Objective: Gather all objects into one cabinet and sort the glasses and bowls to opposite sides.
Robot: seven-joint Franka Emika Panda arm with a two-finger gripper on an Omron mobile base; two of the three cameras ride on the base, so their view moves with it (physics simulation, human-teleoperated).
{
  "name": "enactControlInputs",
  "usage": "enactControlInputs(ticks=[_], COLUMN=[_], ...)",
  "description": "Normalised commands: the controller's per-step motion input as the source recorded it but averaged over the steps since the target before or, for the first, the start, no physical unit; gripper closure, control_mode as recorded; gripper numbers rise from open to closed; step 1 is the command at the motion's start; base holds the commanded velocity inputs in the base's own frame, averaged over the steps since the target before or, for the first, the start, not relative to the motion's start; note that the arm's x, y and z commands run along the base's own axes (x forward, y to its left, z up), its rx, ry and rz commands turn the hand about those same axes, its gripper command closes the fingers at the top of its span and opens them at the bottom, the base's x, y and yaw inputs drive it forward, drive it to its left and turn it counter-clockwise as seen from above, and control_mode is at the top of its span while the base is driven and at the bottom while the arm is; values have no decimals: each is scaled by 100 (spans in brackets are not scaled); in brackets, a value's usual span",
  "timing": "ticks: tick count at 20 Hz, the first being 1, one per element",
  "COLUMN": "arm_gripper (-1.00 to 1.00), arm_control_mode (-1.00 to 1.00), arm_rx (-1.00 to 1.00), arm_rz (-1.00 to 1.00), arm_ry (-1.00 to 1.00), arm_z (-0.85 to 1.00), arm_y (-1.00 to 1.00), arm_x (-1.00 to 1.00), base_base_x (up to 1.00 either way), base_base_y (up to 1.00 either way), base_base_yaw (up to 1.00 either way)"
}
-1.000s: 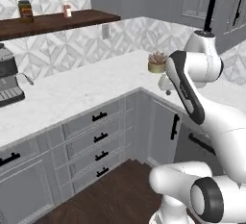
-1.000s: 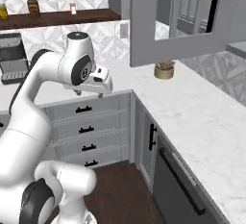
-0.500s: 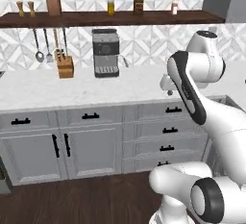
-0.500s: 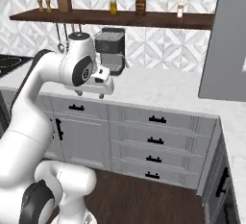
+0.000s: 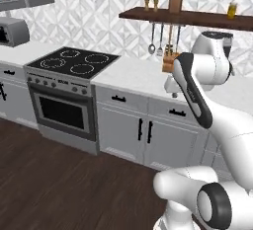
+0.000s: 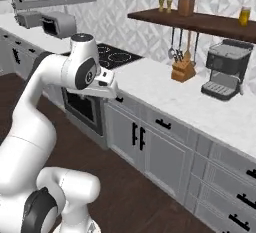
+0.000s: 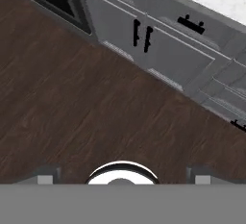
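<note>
Dark wood floor (image 7: 86,117) lies under the wide-open, empty claw (image 7: 120,176), base cabinets (image 7: 158,45) just ahead.

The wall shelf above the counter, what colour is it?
Dark brown wood; the wall shelf shows best in the right base view.

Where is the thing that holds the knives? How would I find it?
Find the long dark wooden shelf on the patterned wall, with ladles hanging under it. Right below them, on the white counter, stands the wooden knife block. It is small, tan and slanted, with handles sticking out of the top, unlike the boxy grey coffee machine beside it.
</note>
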Motion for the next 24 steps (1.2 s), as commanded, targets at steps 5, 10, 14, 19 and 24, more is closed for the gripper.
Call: enactControlInputs(ticks=[5,10,14,19,24], arm_gripper=[-100,-100,-100,-100,-100], arm_control_mode=[100,100,100,100,100], arm_rx=[0,0,0,0,0], arm_rz=[0,0,0,0,0], arm_ry=[0,0,0,0,0], arm_z=[0,0,0,0,0], arm_y=[0,0,0,0,0], arm_x=[0,0,0,0,0], base_base_x=[33,70,100,99,98], base_base_y=[39,82,100,100,97], base_base_yaw=[68,25,18,33,36])
